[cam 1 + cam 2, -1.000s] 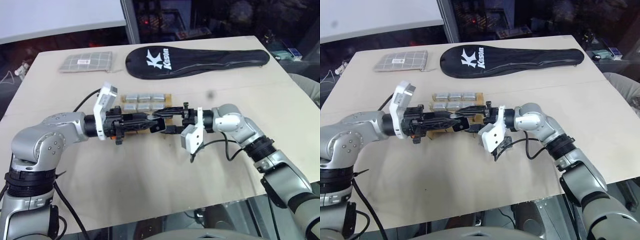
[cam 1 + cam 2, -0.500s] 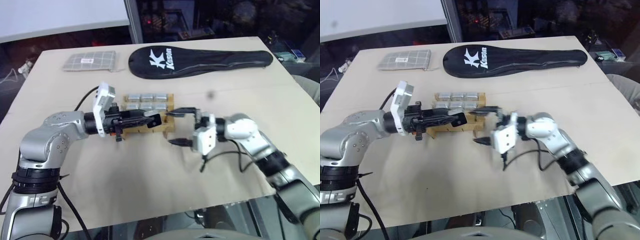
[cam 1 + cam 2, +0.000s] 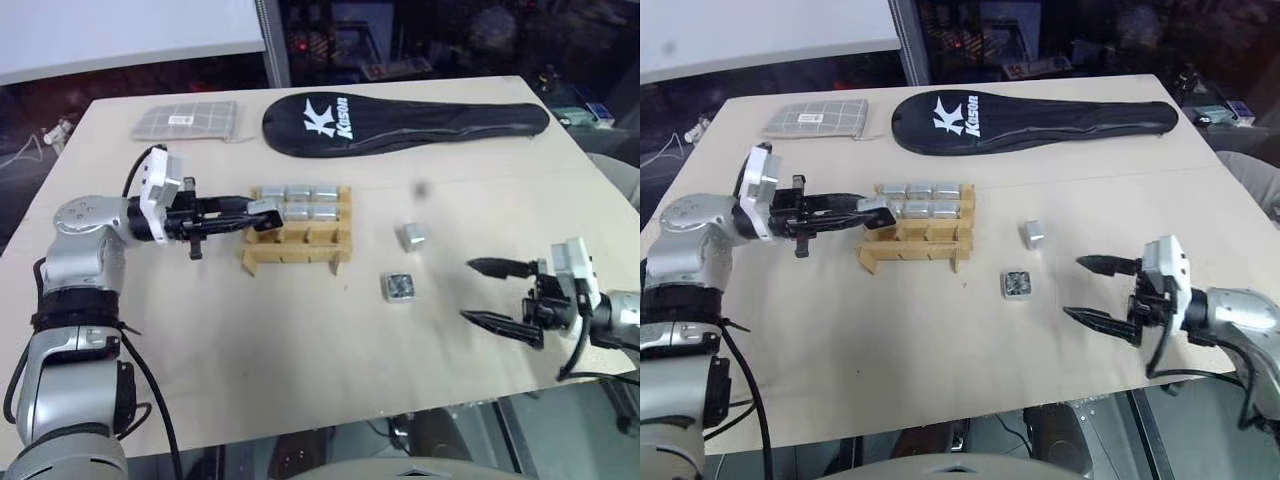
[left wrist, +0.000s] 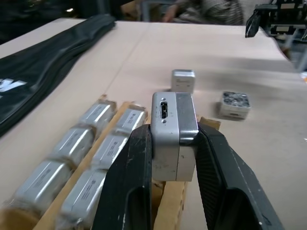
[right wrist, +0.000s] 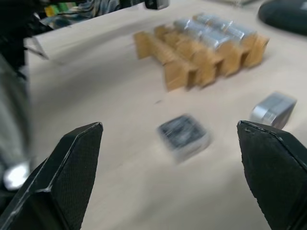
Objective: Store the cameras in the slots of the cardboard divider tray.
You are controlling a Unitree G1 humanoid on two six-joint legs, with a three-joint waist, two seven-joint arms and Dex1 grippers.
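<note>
Nine cameras (image 4: pixel 173 128); one divider tray (image 3: pixel 296 252); one racket cover (image 3: pixel 405 117); one pouch (image 3: pixel 187 120).

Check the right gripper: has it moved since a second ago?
Yes. The right gripper has pulled away from the cardboard tray toward the table's right edge, past two loose cameras, jaws now open.

We see a pale beige table (image 3: pixel 300 350), a white surface (image 3: pixel 120 30) behind it, and dark cluttered shelving (image 3: pixel 420 40) beyond.
</note>
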